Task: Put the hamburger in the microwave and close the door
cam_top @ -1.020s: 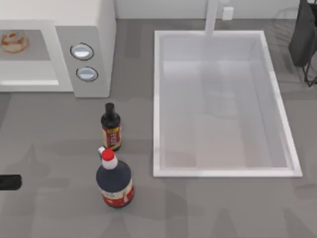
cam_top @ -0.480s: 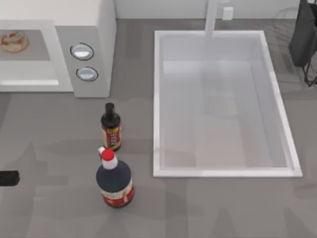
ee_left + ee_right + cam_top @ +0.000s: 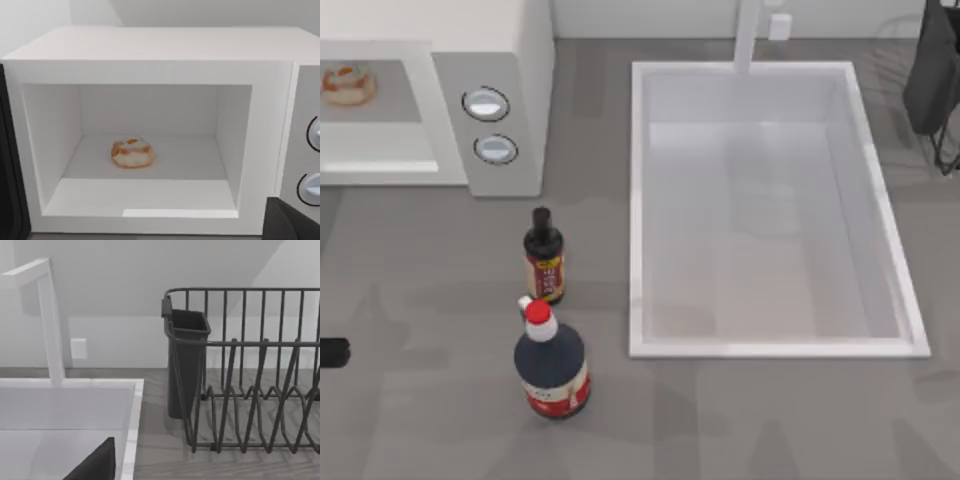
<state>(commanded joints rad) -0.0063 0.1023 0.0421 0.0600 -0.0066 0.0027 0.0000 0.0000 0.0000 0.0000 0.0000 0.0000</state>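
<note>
The microwave (image 3: 490, 60) stands at the table's back left, with two round knobs (image 3: 486, 103) on its grey panel. Its cavity (image 3: 150, 150) is open, and the hamburger (image 3: 132, 152) lies on the cavity floor, also seen from above (image 3: 345, 82). The door (image 3: 7, 200) shows as a dark edge swung out beside the opening. My left gripper (image 3: 330, 352) pokes in as a dark tip at the table's left edge, in front of the microwave and well clear of it. My right gripper (image 3: 95, 465) is out of the top view.
A small dark bottle (image 3: 544, 258) and a bigger red-capped bottle (image 3: 551, 365) stand in front of the microwave. The white sink basin (image 3: 640, 200) with its faucet (image 3: 748, 35) takes the middle and right. A dark dish rack (image 3: 250, 370) stands at the back right.
The left arm's dark tip has drawn back toward the table's left edge. The hamburger, door and right arm have not moved.
</note>
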